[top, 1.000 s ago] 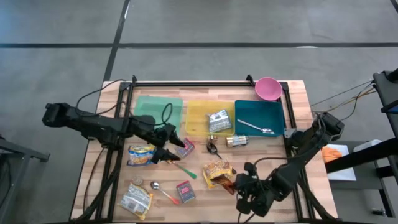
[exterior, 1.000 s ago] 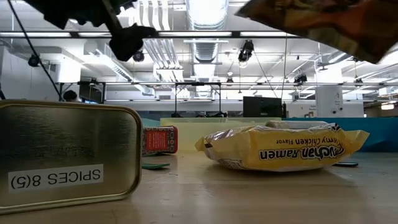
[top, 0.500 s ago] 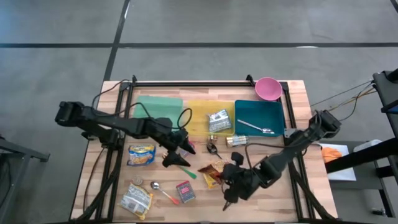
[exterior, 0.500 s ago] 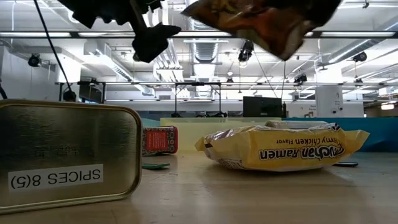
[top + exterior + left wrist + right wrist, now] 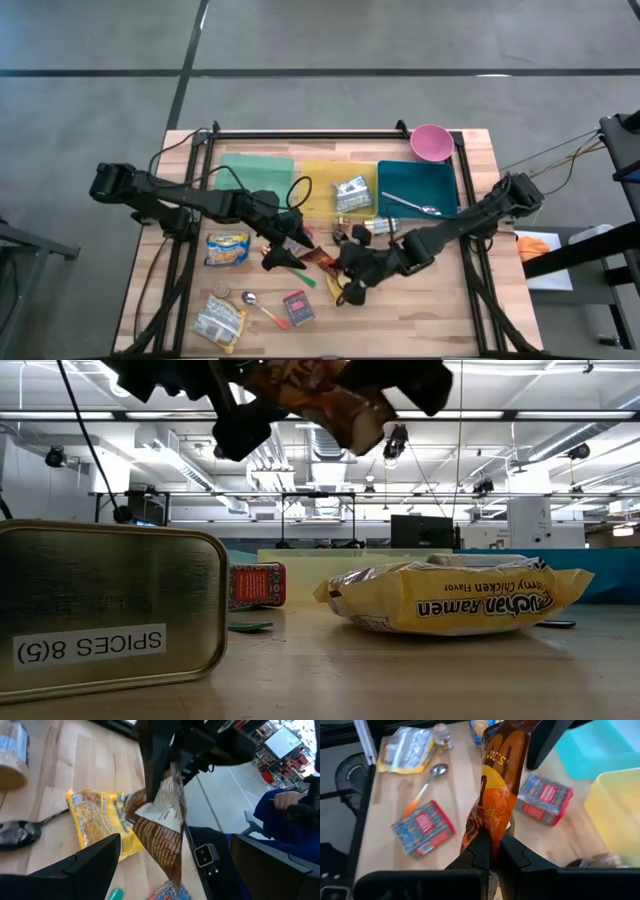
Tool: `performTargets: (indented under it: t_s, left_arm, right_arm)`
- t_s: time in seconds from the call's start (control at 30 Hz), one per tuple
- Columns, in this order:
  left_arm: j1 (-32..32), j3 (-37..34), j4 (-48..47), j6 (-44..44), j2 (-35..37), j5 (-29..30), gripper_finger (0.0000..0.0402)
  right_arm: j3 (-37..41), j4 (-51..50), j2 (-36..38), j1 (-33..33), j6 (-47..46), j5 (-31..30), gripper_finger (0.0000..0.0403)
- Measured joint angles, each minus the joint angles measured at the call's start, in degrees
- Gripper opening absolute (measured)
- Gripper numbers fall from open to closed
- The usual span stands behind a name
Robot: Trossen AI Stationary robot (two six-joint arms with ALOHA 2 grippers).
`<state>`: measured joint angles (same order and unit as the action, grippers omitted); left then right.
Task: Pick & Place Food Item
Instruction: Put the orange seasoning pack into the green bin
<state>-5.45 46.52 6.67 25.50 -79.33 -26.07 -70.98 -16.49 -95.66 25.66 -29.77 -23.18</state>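
My right gripper is shut on an orange-brown snack bag and holds it above the middle of the table. The bag also shows at the top of the low view and in the right wrist view. My left gripper stands open just left of it. In the left wrist view the bag hangs ahead of the left gripper, between its two wide-apart fingers and touching neither. A yellow packet lies flat on the table below. My right gripper pinches one end of the snack bag between its two fingers. It comes slanting down from the table's right side. The rest of the bag stands tilted beyond the fingers, lifted clear of the table, its free end highest.
Green, yellow and teal trays line the far side, with a pink bowl behind them. A ramen pack, a silver packet, a red box, spoons and a spice tin lie on the near half.
My right gripper has carried the snack bag toward the table's left, from the near right up to my left gripper, the bag staying clear of the table. My left gripper first went a little toward the right, then kept still, open throughout.
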Motion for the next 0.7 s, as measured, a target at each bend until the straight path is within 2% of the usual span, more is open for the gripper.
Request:
performTargets:
  t_s: [0.17, 0.4, 0.53, 0.7]
  left_arm:
    - [0.00, 0.00, -1.24, -0.18, -0.72, 0.99, 0.0381]
    - [-0.02, -0.02, -1.46, -1.66, -0.64, 1.01, 0.0375]
    - [-0.02, -0.02, -1.41, -1.69, -0.48, 1.01, 0.0340]
    - [-0.02, -0.02, -1.41, -2.10, -0.48, 1.01, 0.0274]
  right_arm:
    - [0.00, 4.66, 0.00, -2.36, 3.42, 5.27, 0.0008]
    - [0.26, 4.82, 0.00, -3.27, 4.32, 5.75, 0.0008]
    - [0.61, 4.72, 0.00, -3.22, 4.31, 6.81, 0.0008]
    - [0.66, 4.80, -0.29, -3.23, 4.30, 7.39, 0.0008]
